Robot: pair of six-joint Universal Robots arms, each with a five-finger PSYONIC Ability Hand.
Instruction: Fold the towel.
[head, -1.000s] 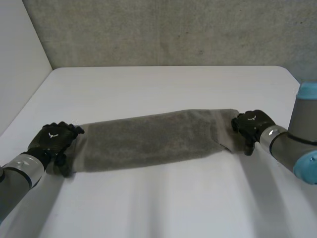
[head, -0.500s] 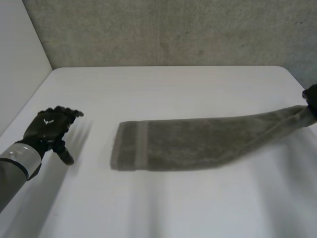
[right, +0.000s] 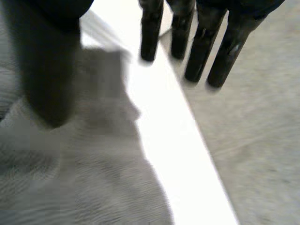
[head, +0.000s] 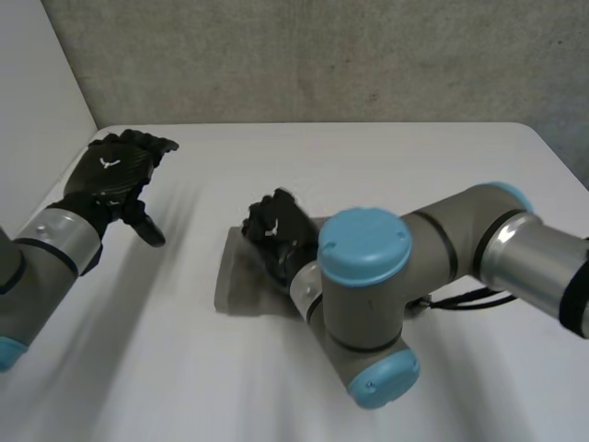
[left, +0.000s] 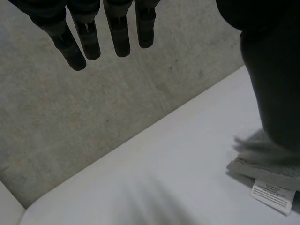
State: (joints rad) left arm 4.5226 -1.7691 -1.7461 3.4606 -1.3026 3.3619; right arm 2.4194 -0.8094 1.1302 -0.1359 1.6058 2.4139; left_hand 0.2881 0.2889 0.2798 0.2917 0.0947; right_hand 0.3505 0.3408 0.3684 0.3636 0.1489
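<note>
The white tabletop (head: 386, 157) runs back to a rough grey wall (head: 322, 55). The right arm (head: 368, 276), grey with light-blue caps, reaches across the middle of the tabletop and hides most of what lies beneath it.

The grey towel (head: 232, 276) lies on the tabletop near the middle. One short end pokes out on the left-arm side from under the right arm, and the rest is covered. In the right wrist view the towel (right: 93, 187) spreads under the palm, its terry weave plain to see, with a strip of bare tabletop beside it. In the left wrist view a layered edge of the towel (left: 255, 168) shows, lying flat on the tabletop.

The left hand (head: 115, 175) is raised near the back left of the tabletop, well apart from the towel. Its fingers (left: 119, 33) are straight and spread, holding nothing.

The right hand (head: 274, 228) is over the exposed end of the towel. Its fingers (right: 199, 51) are straight and stand apart from the thumb (right: 44, 70), with nothing pinched between them (whether the palm touches the cloth cannot be told).

A small white label (left: 274, 194) with fine print sticks out from the towel's edge onto the tabletop.
</note>
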